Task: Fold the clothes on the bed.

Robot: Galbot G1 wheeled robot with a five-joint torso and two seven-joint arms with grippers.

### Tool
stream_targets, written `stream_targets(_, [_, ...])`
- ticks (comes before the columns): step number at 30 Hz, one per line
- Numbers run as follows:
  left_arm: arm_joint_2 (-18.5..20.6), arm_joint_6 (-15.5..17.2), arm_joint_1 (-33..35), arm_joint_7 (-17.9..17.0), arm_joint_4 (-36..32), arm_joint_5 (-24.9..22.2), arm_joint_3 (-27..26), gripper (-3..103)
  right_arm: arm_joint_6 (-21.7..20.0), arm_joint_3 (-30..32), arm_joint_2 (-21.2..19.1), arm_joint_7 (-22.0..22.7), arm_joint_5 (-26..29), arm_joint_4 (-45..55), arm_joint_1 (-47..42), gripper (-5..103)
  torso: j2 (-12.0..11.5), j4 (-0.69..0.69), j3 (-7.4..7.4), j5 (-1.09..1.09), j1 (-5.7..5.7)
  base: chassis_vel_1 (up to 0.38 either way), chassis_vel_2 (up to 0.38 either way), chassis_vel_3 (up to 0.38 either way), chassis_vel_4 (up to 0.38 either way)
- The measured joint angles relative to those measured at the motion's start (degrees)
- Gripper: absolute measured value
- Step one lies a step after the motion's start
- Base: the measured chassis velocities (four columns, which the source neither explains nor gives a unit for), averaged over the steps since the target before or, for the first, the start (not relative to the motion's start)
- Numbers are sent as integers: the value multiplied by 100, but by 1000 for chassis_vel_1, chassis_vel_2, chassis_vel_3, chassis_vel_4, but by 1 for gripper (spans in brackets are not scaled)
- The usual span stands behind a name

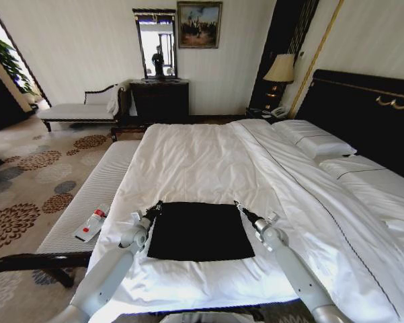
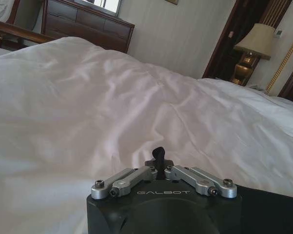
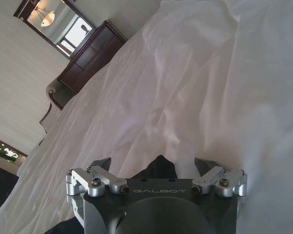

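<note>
Both claws sat at the T-shirt's far corners: the left claw (image 1: 156,206) pinched shut on a nub of black cloth, while the right claw (image 1: 240,207) stood spread open with the corner between its fingers. On the bed (image 1: 195,158), near its foot edge, the black T-shirt (image 1: 199,231) lay as a flat, smooth rectangle with no lettering showing. It looked light, limp and prone to sagging, so gripping it at the corners seemed best.
</note>
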Motion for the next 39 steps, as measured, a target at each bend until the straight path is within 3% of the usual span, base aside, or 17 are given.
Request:
stream_targets(7, [14,4,46,-7,-30,-2,-9,1,-42,-27,23,-12,30,-106,44,91,0,0,0,0,0,0,0,0,0])
stream_targets(10, [26,10,79,2,-51,-21,-31,1,-101,-50,49,-3,38,-144,40,70,0,0,0,0,0,0,0,0,0])
stream_targets(12, [26,10,80,5,-51,-25,-31,1,-104,-50,58,1,38,-153,41,70,0,0,0,0,0,0,0,0,0])
stream_targets(17, [23,13,81,16,-69,-49,-30,1,-118,-53,71,26,37,-224,77,49,0,1,0,0,0,0,0,0,0])
stream_targets(18, [22,13,81,17,-69,-51,-29,1,-120,-54,66,26,37,-224,76,49,0,0,0,1,0,0,0,0,0])
stream_targets(21, [20,13,86,31,-65,-52,-30,1,-121,-60,77,25,15,-224,46,33,0,0,0,1,0,0,0,0,0])
stream_targets(23, [20,13,89,36,-62,-52,-32,1,-122,-62,81,25,2,-223,35,33,0,0,0,1,0,0,0,0,0])
stream_targets(26, [17,14,89,41,-56,-52,-37,1,-124,-68,90,35,-66,-144,-13,16,0,1,0,0,0,0,0,0,0])
stream_targets(29, [16,13,83,41,-54,-52,-32,1,-130,-68,93,46,-71,-80,-38,11,0,1,0,0,0,0,0,0,0])
stream_targets(30, [11,13,73,41,-51,-52,-25,1,-132,-68,108,52,-91,-15,-69,2,0,0,0,0,0,0,0,0,0])
stream_targets(39, [18,13,105,41,-154,-51,-57,1,-129,-25,43,130,-113,223,-121,1,0,0,0,0,0,0,0,0,0])
